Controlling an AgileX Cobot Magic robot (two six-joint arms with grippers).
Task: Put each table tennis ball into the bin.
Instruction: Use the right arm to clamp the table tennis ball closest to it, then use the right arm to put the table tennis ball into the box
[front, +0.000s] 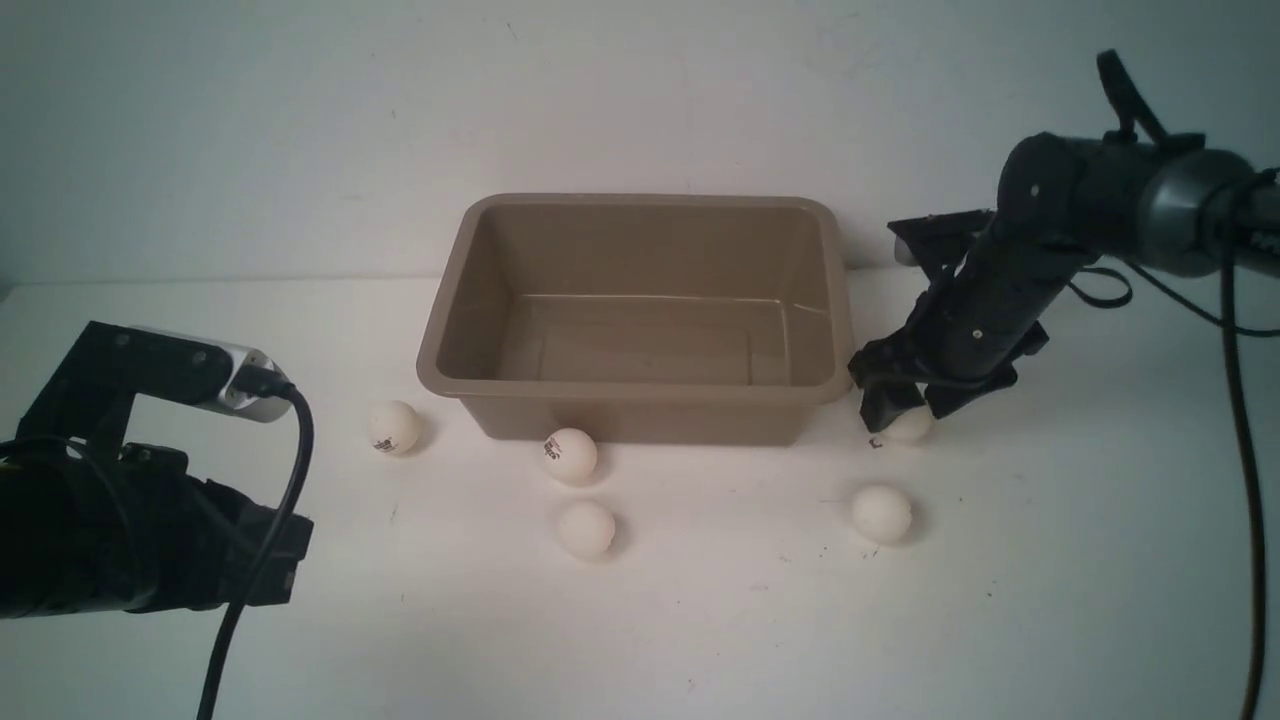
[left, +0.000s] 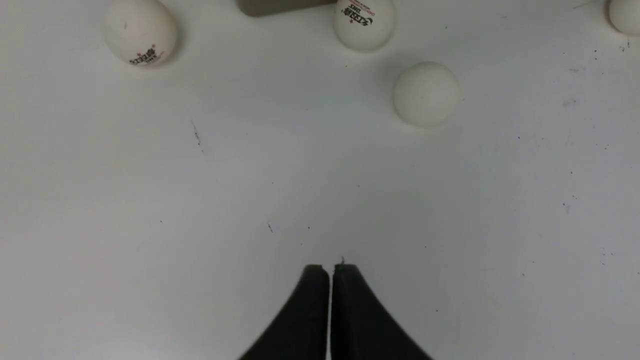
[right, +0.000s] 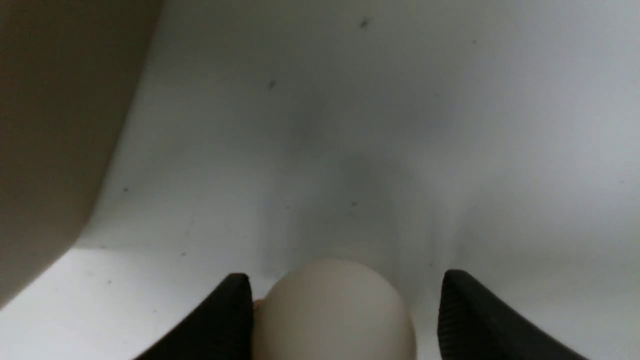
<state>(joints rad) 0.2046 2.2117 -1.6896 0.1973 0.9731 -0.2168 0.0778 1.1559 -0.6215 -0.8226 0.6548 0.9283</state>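
The tan-brown bin (front: 640, 205) stands empty at the back middle of the table. Several table tennis balls lie in front of it: two with logos (front: 394, 428) (front: 570, 455), two plain (front: 586, 528) (front: 881, 513). Another ball (front: 912, 426) lies by the bin's right front corner, and my right gripper (front: 905, 415) stands open around it. In the right wrist view that ball (right: 332, 310) touches one finger (right: 230, 310), with a gap to the other. My left gripper (left: 330, 270) is shut and empty, well up over bare table, near the plain ball (left: 425, 94).
The bin's outer wall (right: 50, 125) rises close beside the right gripper. The left arm (front: 150, 540) and its cable fill the near left corner. A white wall stands behind the table.
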